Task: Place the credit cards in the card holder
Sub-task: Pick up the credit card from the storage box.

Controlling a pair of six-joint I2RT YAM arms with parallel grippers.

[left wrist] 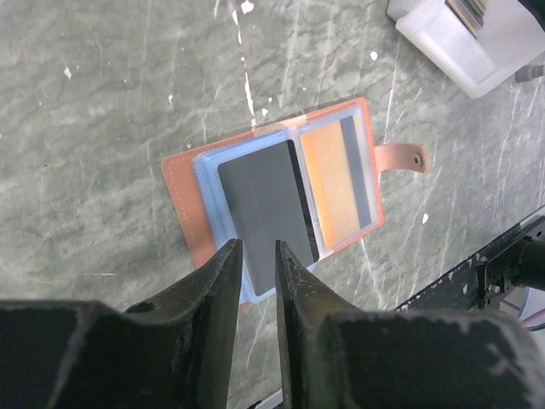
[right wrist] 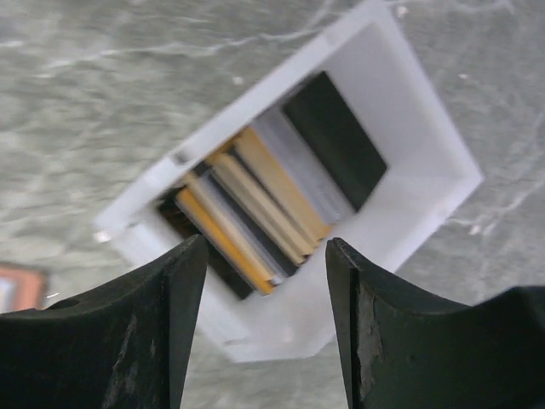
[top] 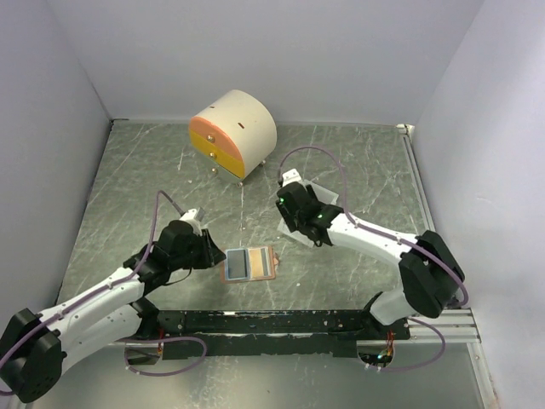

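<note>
Marbled table (top: 128,187): left gripper (left wrist: 257,245) barely parted above the open card holder (left wrist: 181,183), right gripper (right wrist: 264,247) spread wide over credit cards (right wrist: 255,196) in a white tray (right wrist: 426,145).

Cards (right wrist: 264,200) stand in a tray (right wrist: 417,128) right of the holder (left wrist: 183,196).

Bright, even, diffuse light fills the top view; only faint, soft shadows lie on the desk (top: 119,196). The left wrist view is sharp on the card holder (left wrist: 183,200), with the left tool (left wrist: 258,249) dark at the lower edge. The right wrist view is blurred, the credit cards (right wrist: 255,200) and white tray (right wrist: 409,111) smeared.
</note>
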